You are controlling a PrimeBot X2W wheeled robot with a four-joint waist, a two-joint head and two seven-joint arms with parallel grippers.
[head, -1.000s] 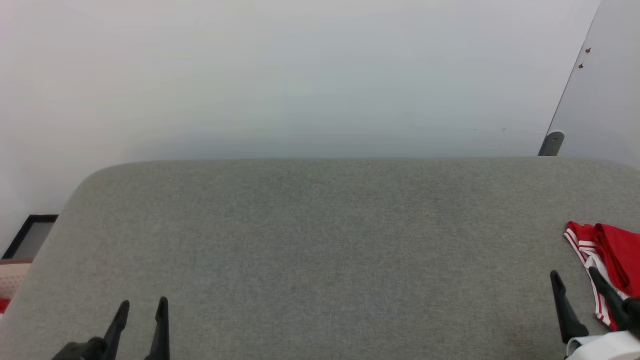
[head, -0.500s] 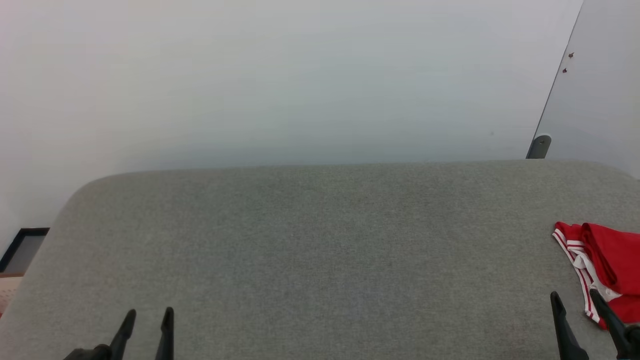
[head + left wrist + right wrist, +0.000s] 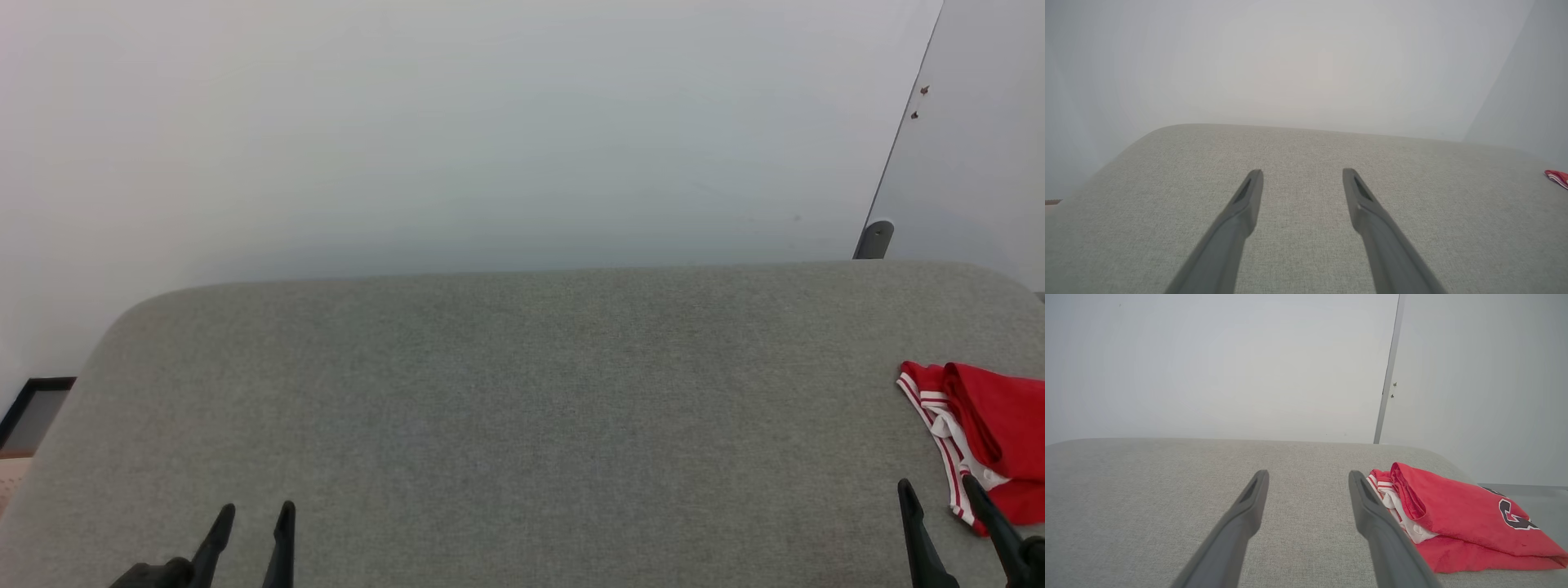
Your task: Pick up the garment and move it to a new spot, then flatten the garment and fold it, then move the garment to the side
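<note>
The garment (image 3: 988,416) is a folded red jersey with white and red-striped trim, lying at the right end of the grey cushioned surface (image 3: 522,392). In the right wrist view the garment (image 3: 1453,514) shows part of a black, white-edged print. My right gripper (image 3: 937,486) stands open just left of it, nothing between its fingers, and the right gripper (image 3: 1308,473) has its right finger (image 3: 1372,510) close to the striped trim. My left gripper (image 3: 255,510) is open over bare cushion at the near left. Past the open left gripper (image 3: 1302,173), a sliver of the garment (image 3: 1557,177) shows far right.
A white wall rises behind the surface, with a panel edge and a grey post (image 3: 873,239) at the back right. A dark-framed object (image 3: 33,400) sits on the floor off the rounded left corner. The cushion's right end drops off just beyond the garment.
The head view has shifted, so the garment sits further left in the picture. Both grippers show lower in the picture and stay open. Nothing was grasped.
</note>
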